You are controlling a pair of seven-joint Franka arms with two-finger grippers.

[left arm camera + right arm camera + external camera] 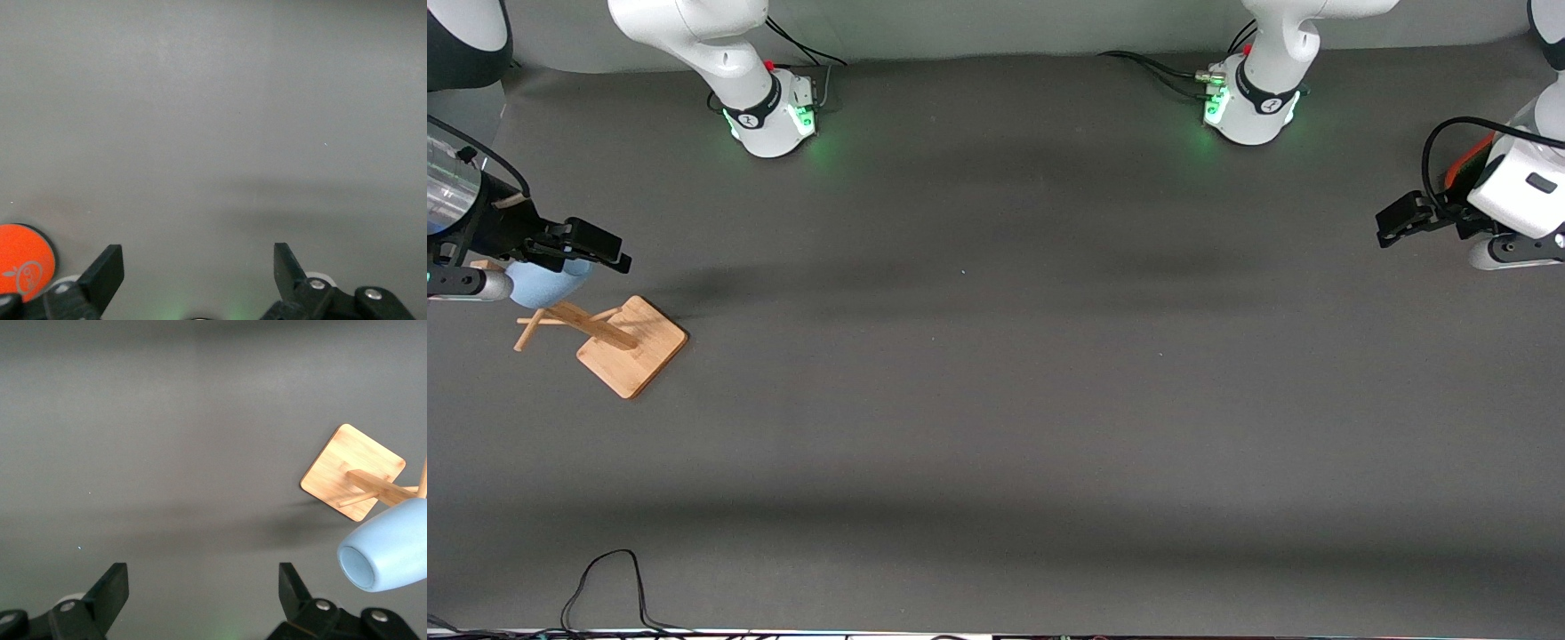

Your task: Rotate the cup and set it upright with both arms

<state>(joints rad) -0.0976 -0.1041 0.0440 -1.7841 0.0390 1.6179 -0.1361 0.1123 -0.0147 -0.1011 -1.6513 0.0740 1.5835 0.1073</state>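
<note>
Two arms sit at opposite ends of the dark grey counter [996, 400], both waiting, nothing held. Right gripper [583, 244] hovers at the right arm's end, fingers spread wide, empty; the right wrist view shows bare counter between its fingers [113, 590]. Pale blue cup [547, 283] hangs tipped on a peg of the wooden rack [618, 342], mouth pointing sideways, just under the right gripper and apart from it. Rack's square bamboo base lies flat near that same edge. Left gripper [1405, 218] is over the left arm's end, fingers [107, 270] spread, empty. Orange-red canister [1467, 164] stands by the left arm's wrist, mostly hidden.
</note>
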